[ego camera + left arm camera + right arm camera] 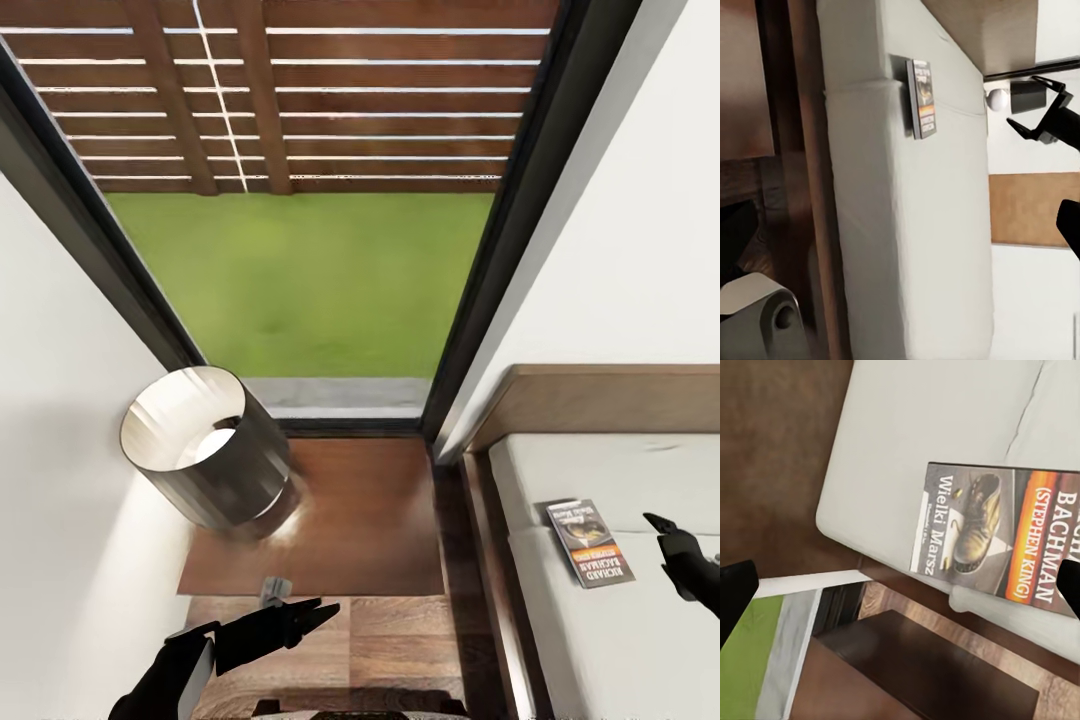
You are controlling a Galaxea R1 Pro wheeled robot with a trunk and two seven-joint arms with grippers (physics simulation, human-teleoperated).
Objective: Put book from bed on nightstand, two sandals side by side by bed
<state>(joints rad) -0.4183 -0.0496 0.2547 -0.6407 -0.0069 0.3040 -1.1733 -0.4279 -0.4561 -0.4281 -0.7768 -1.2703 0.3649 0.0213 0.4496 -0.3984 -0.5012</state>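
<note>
My right gripper, jaws parted and empty, hangs just beside the book, which lies near the mattress's nightstand-side edge, long axis toward the headboard. Left gripper empty, open, well apart.

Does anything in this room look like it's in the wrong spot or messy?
Only the book: it lies alone on the bare mattress of the bed, near the edge, slightly askew. The lamp stands upright on the nightstand. Nothing looks spilled or broken.
</note>
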